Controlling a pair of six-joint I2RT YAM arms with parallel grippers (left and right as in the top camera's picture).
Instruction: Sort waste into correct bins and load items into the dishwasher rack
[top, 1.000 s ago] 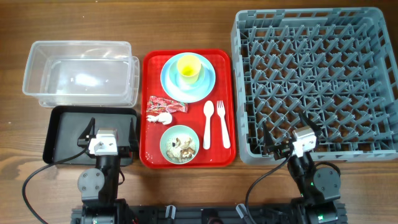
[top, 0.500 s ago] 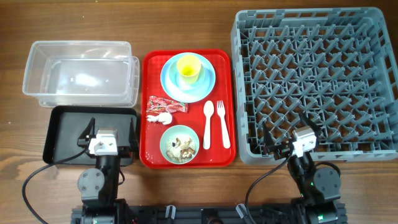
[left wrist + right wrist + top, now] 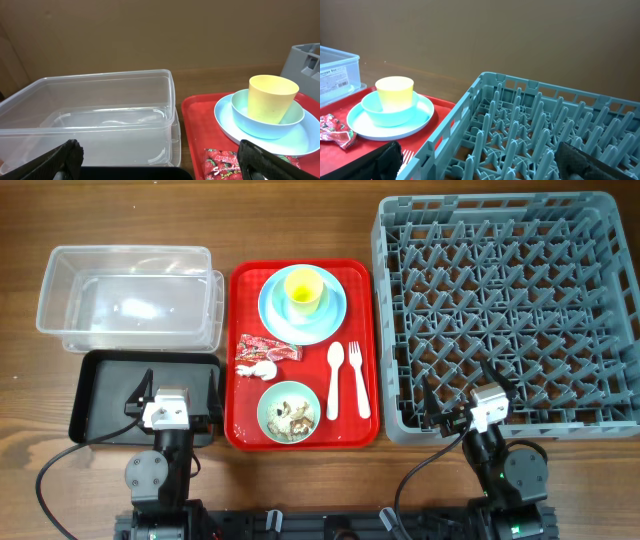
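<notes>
A red serving tray (image 3: 355, 330) carries a light blue plate (image 3: 328, 317) with a yellow cup (image 3: 303, 288) on it. It also holds a red-and-white wrapper (image 3: 266, 350), a white tissue (image 3: 258, 369), a white spoon (image 3: 335, 378) and a fork (image 3: 358, 380). A pale green bowl (image 3: 268, 412) on the tray contains food scraps (image 3: 293, 415). The clear tub (image 3: 128, 295) and the black tray (image 3: 105, 385) lie to the left, the grey dishwasher rack (image 3: 510, 310) to the right. My left gripper (image 3: 175, 392) hangs open over the black tray's near edge. My right gripper (image 3: 458, 395) is open over the rack's near edge. Both are empty.
In the left wrist view the clear tub (image 3: 95, 115) fills the left and the cup (image 3: 272, 97) stands at the right, above the right fingertip. The right wrist view looks along the rack's upright pegs (image 3: 540, 135). Bare wooden table surrounds everything.
</notes>
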